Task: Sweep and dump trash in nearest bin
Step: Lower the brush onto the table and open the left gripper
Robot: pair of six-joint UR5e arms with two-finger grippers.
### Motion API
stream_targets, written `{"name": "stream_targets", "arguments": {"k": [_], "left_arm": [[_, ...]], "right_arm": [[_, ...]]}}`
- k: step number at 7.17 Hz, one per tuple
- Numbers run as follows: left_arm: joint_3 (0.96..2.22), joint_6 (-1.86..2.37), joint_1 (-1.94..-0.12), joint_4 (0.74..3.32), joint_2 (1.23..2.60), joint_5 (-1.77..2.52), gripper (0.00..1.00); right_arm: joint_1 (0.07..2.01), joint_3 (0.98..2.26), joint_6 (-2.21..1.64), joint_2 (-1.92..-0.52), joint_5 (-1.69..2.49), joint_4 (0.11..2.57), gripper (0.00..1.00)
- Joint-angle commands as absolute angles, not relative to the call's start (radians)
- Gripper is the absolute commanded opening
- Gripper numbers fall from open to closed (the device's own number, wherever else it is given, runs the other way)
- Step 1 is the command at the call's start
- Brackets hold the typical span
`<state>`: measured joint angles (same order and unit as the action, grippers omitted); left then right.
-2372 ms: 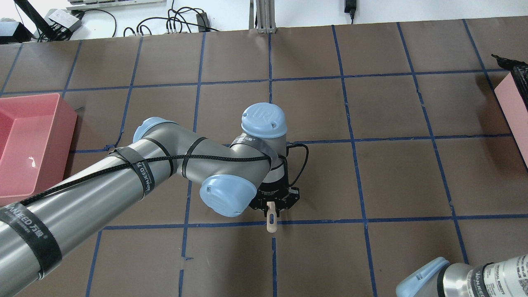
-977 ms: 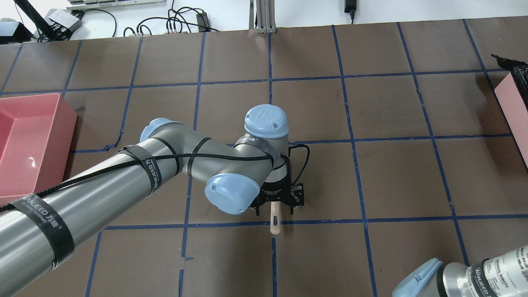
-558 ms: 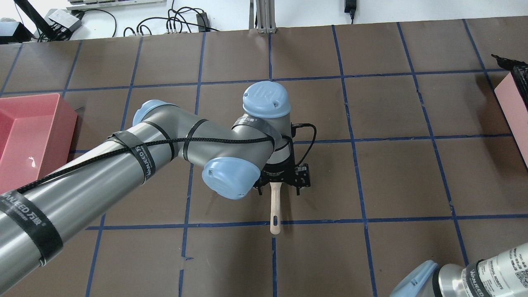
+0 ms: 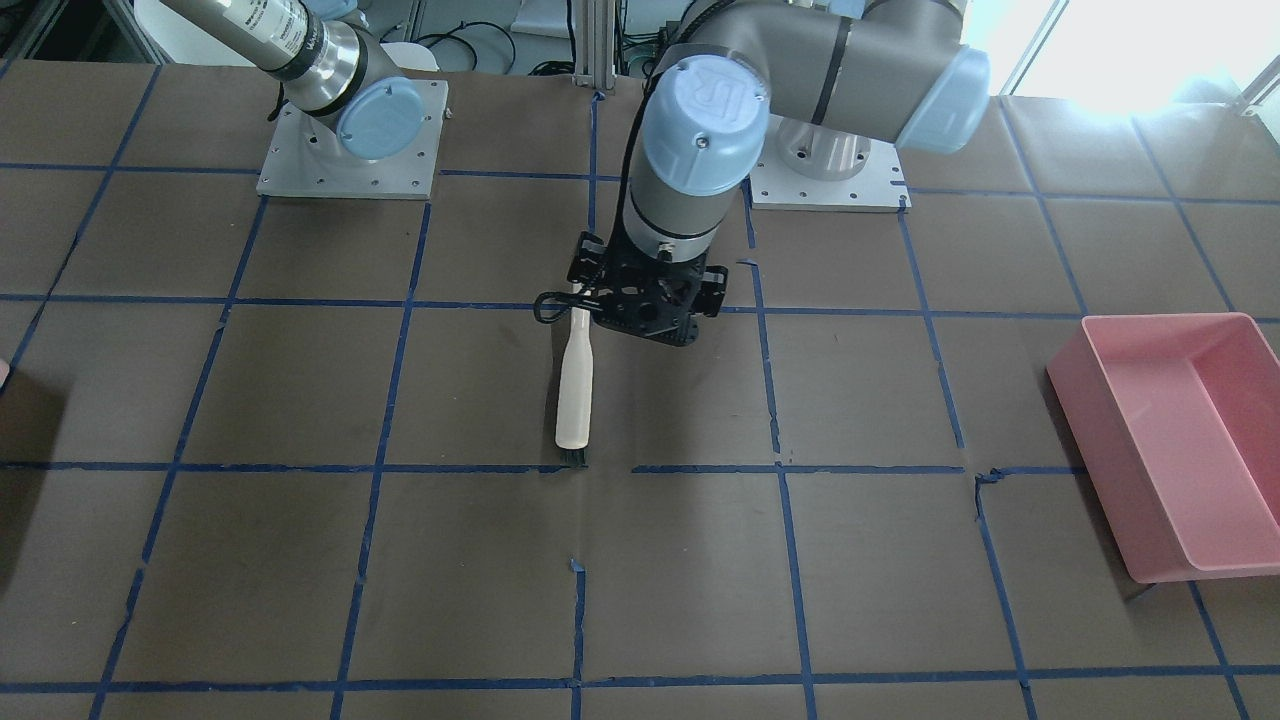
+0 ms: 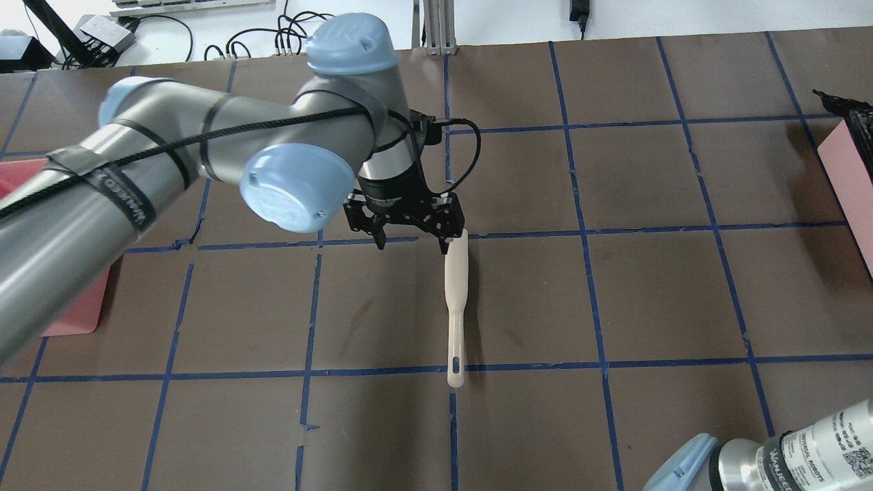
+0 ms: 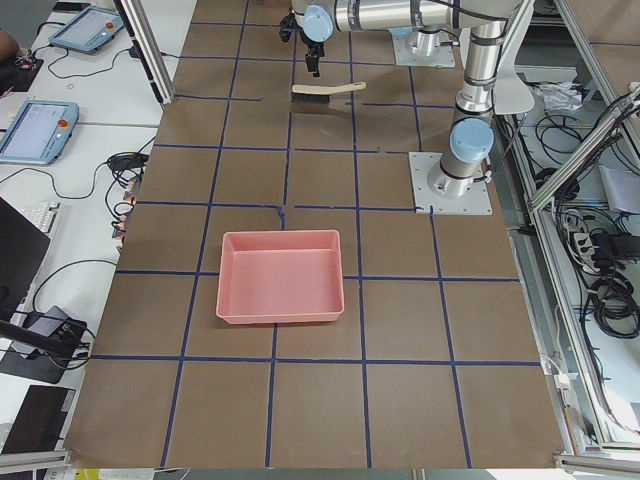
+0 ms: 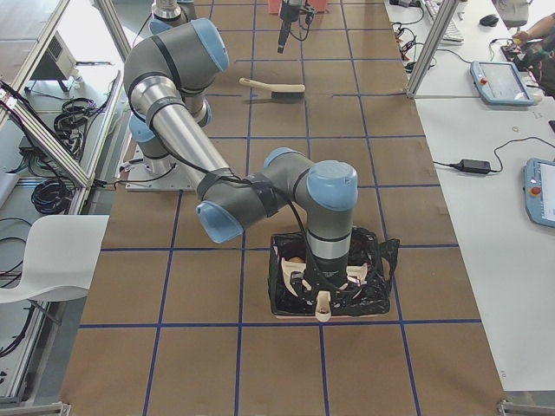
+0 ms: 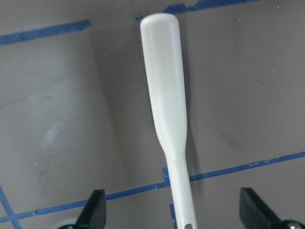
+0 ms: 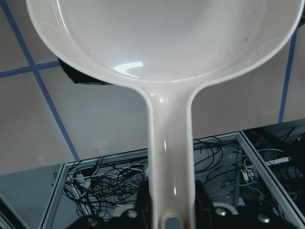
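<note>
Left jaws spread wide and empty above the cream brush (image 5: 455, 300) lying on the surface (image 5: 648, 293), "WANJEED" strap (image 5: 126, 204) and "UR" cap (image 4: 705, 95) on that arm, right jaws clamped on a cream dustpan (image 9: 167, 43) handle over the black-lined pink bin (image 5: 849, 170) at the surface's right end.

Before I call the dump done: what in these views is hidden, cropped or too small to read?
- The dustpan: its front lip is cut off by the right wrist view's top edge.
- The bin: cut off by the overhead view's right edge; only a corner shows.
- The trash: seen in no view; in the exterior right view the right arm and the dustpan cover the bin's inside.
</note>
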<state>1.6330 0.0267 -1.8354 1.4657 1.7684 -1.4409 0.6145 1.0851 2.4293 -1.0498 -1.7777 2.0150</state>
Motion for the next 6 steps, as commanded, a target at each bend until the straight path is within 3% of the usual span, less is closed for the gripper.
{"name": "stream_targets", "arguments": {"k": [1, 3, 6], "left_arm": [[1.609, -0.141, -1.74, 1.522, 1.679, -1.555, 1.0], [1.554, -0.137, -1.733, 1.599, 1.61, -1.565, 1.0], [1.511, -0.126, -1.738, 1.609, 1.618, -1.623, 1.0]], "right_arm": [[0.623, 1.081, 2.437, -1.067, -1.781, 2.029, 0.0], [0.623, 1.091, 2.401, -1.159, -1.772, 1.981, 0.0], [0.737, 1.173, 2.152, -1.247, -1.766, 1.794, 0.0]]}}
